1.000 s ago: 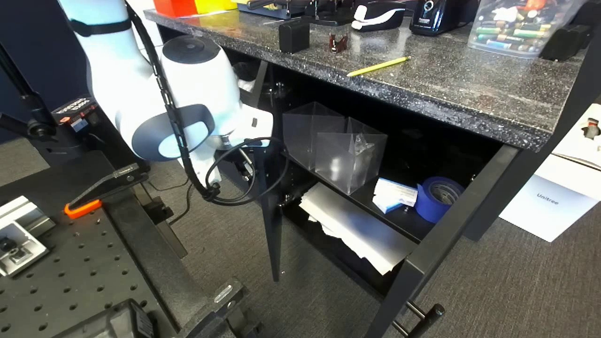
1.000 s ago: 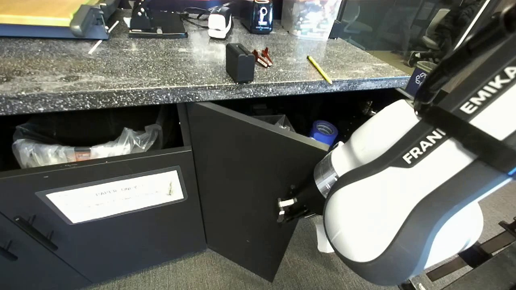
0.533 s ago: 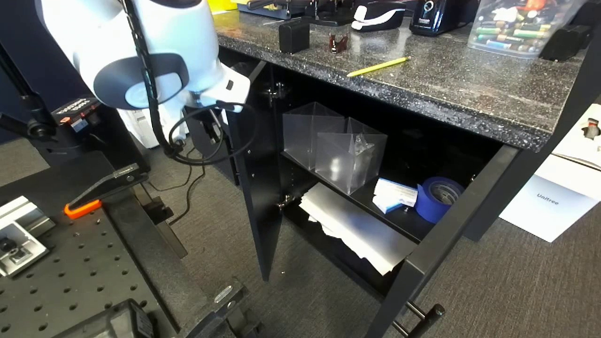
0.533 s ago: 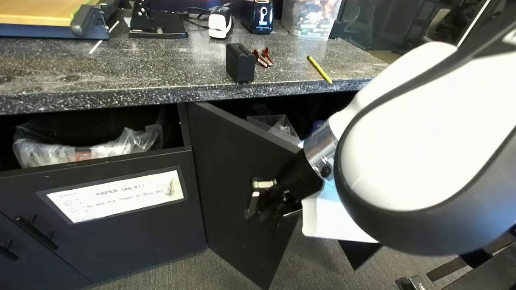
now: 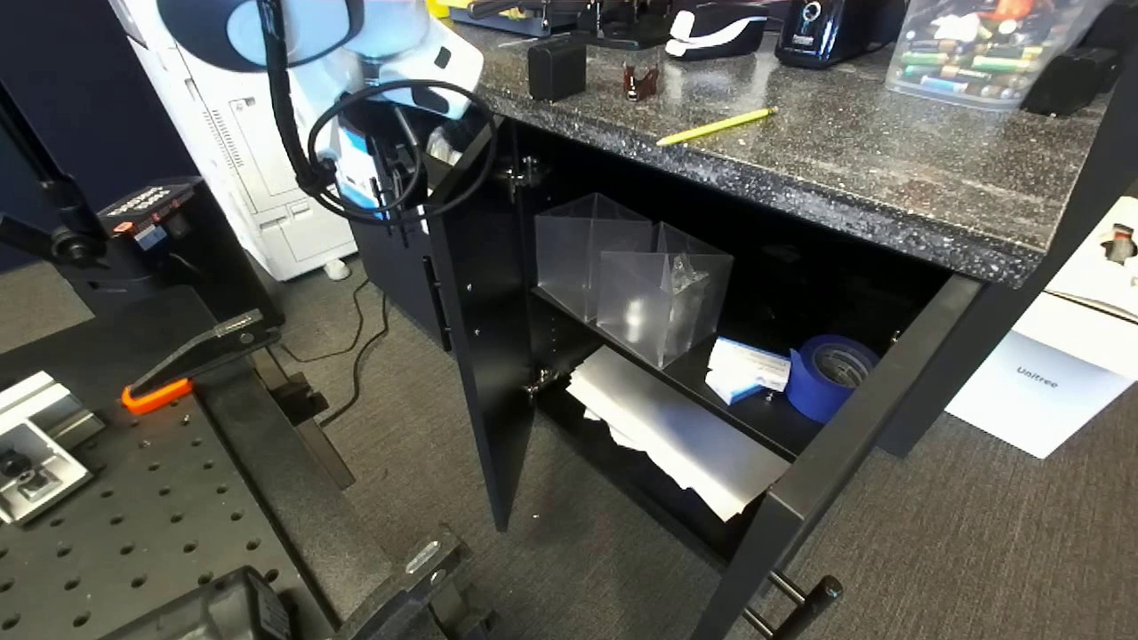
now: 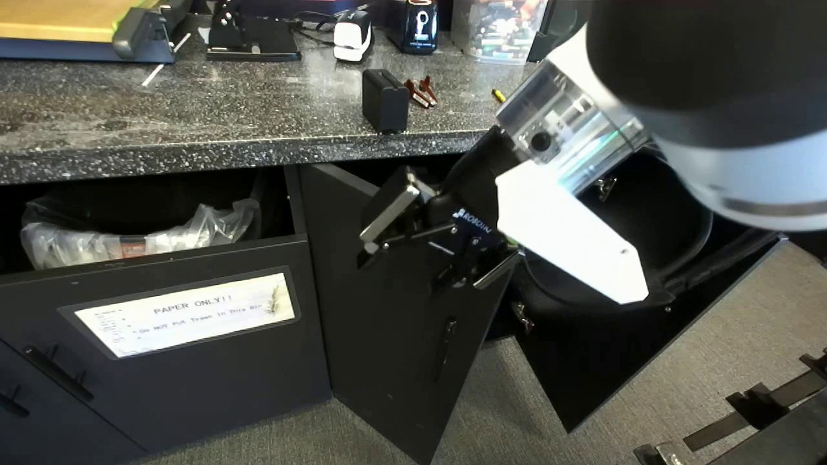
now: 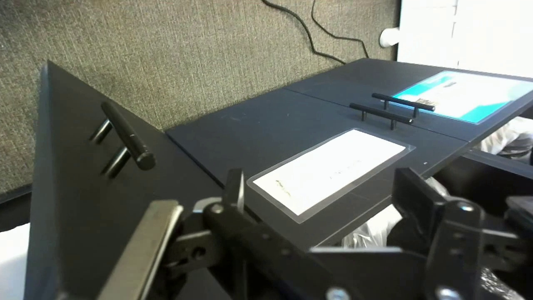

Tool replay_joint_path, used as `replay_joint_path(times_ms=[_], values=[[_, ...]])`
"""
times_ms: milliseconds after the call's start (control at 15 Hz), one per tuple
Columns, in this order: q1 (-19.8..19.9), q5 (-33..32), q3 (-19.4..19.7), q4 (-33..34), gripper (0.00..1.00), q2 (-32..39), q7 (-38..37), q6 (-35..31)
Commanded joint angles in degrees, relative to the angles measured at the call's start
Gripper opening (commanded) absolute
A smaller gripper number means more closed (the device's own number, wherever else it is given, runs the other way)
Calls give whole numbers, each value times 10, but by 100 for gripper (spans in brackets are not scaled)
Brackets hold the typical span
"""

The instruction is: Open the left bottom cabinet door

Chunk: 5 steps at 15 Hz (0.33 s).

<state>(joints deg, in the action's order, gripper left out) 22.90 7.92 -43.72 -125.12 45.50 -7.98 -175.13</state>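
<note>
Black metal, my pincer [image 7: 321, 191]: fingers spread wide, nothing between them, apart from the bar handle [image 7: 127, 133], out before the countertop [image 6: 239, 106]. The left bottom cabinet door [image 6: 387, 323] hangs below the countertop, swung well out past its front edge. Opening looks done, I judge; backing away likely remains. Door: tall, plain, matte black, bar handle slim, upright.

A dark speckled countertop [image 5: 845, 160] runs above a grey carpeted floor [image 5: 391, 453].

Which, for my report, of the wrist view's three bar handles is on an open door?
The leftmost handle, on the plain door angled outward; the other handles are on flush labelled fronts.
</note>
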Motion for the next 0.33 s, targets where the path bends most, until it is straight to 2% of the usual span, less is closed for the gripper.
replay_joint_path(times_ms=[0, 133, 200, 267], values=[[103, 56, -99, -16, 100, -50, 50, 104], [157, 102, -151, -8, 100, -73, 81, 166], [168, 120, -154, -3, 100, -96, 82, 199], [116, 122, -115, 6, 100, -68, 90, 150]])
